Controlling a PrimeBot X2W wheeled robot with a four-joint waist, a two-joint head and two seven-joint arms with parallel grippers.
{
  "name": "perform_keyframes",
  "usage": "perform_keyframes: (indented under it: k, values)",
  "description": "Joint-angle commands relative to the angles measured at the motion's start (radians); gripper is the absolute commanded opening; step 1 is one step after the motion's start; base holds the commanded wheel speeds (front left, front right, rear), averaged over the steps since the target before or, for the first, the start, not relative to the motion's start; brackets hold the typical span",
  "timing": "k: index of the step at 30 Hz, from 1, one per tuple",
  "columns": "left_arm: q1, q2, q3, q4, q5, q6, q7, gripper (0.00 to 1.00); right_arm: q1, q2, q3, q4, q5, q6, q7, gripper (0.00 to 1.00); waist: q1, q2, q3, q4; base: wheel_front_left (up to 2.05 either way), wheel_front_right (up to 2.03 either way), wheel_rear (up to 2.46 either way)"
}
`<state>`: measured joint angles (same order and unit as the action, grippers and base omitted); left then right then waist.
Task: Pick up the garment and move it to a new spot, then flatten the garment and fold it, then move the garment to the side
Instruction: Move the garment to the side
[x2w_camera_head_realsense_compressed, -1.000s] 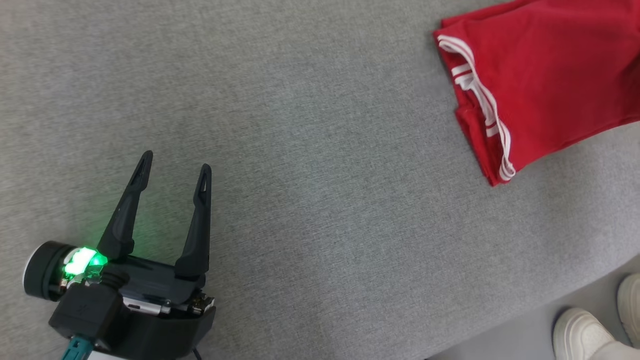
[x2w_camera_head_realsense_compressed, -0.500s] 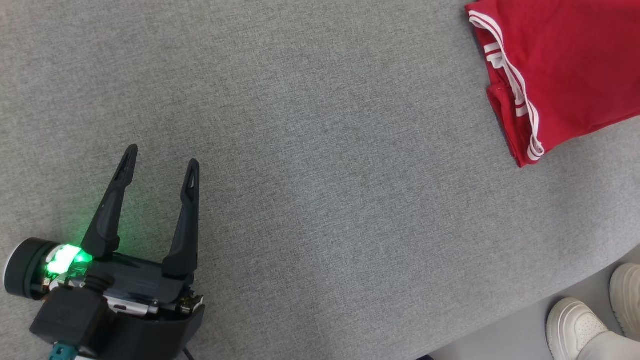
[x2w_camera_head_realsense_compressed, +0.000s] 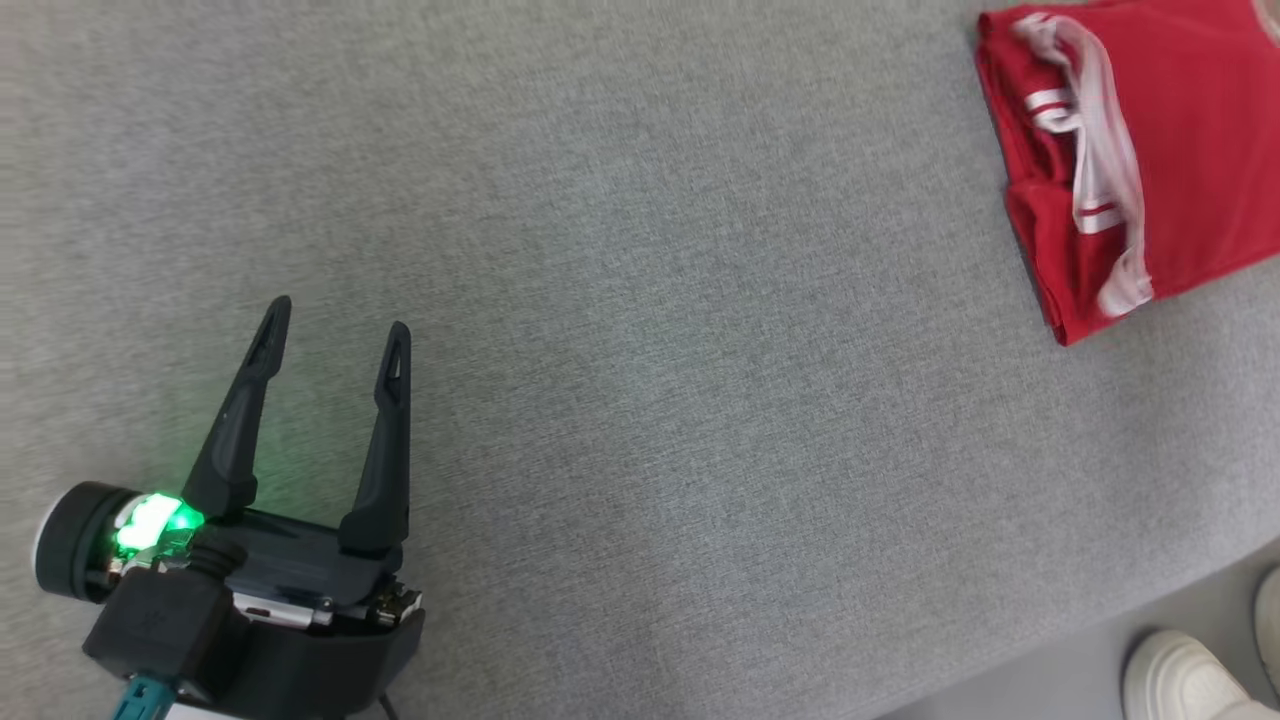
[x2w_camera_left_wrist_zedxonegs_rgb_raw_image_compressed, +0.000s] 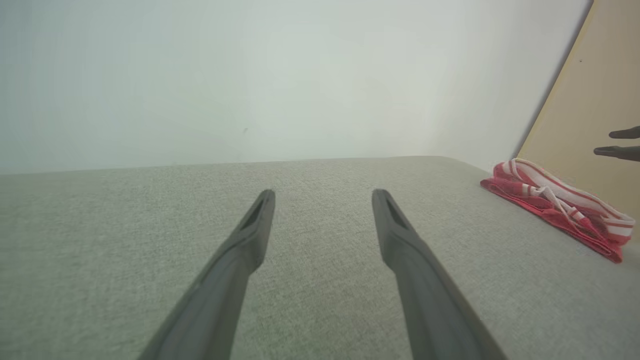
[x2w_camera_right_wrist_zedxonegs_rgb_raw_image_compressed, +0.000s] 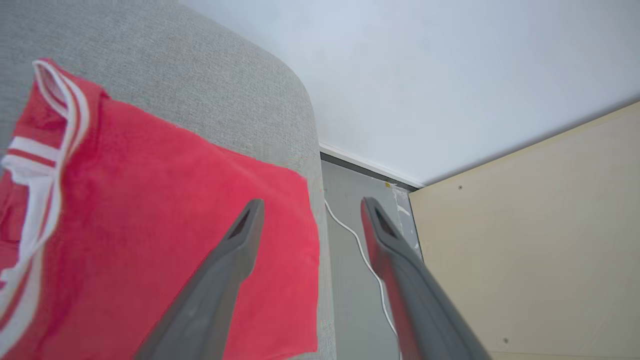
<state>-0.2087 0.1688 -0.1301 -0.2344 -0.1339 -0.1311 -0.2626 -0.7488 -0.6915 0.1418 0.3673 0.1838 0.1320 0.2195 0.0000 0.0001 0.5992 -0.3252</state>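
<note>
1. While the folded red garment (x2w_camera_head_realsense_compressed: 1190, 130) lies at about two o'clock in the head view, close to the rim of the grey padded surface (x2w_camera_head_realsense_compressed: 650, 400), the step in hand looks like the last one: leaving it at the side.
2. The right gripper (x2w_camera_right_wrist_zedxonegs_rgb_raw_image_compressed: 311, 201) hangs over the garment with its fingers spread wide and nothing between them (the cloth is beneath, not pinched). It should lift straight away, so that no fingertip catches the white-striped trim (x2w_camera_head_realsense_compressed: 1100, 170) and drags the fold open.
3. In the right wrist view the garment's corner at five o'clock reaches the surface's rounded edge. I judge it secure only if nothing nudges it outward.
4. The left gripper (x2w_camera_head_realsense_compressed: 339, 318), at eight o'clock in the head view, is fully parted and empty, well apart from the garment. It has no call to join in.
5. A person's white shoe (x2w_camera_head_realsense_compressed: 1175, 670) shows at five o'clock, beyond the rim, so any retreat should keep off that side.
</note>
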Motion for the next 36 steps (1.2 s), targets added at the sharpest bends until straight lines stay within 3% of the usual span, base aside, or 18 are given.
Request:
perform_keyframes:
  k: [1,9,26,36]
  values:
    - [0.009,-0.009,0.002,0.005,-0.014,0.001,-0.003,1.0,0.021,0.01,-0.005,-0.008,0.002,-0.002,-0.01,1.0,0.0,-0.0001,-0.032,0.026,0.0,0.0,0.0]
    - [0.067,-0.055,0.031,0.049,-0.024,0.001,-0.003,1.0,0.108,0.048,-0.02,-0.045,0.023,-0.002,-0.077,1.0,0.0,-0.0001,-0.164,0.108,0.0,0.0,0.0]
    - [0.276,-0.113,0.153,0.226,-0.022,0.005,-0.003,1.0,0.583,0.273,-0.052,-0.247,0.118,-0.002,-0.262,1.0,0.0,-0.0001,-0.523,0.283,0.0,0.0,0.0]
    - [0.347,-0.118,0.165,0.328,-0.002,0.009,-0.003,1.0,0.785,0.407,-0.032,-0.216,0.146,-0.002,-0.363,1.0,0.0,-0.0001,-0.624,0.327,0.0,0.0,0.0]
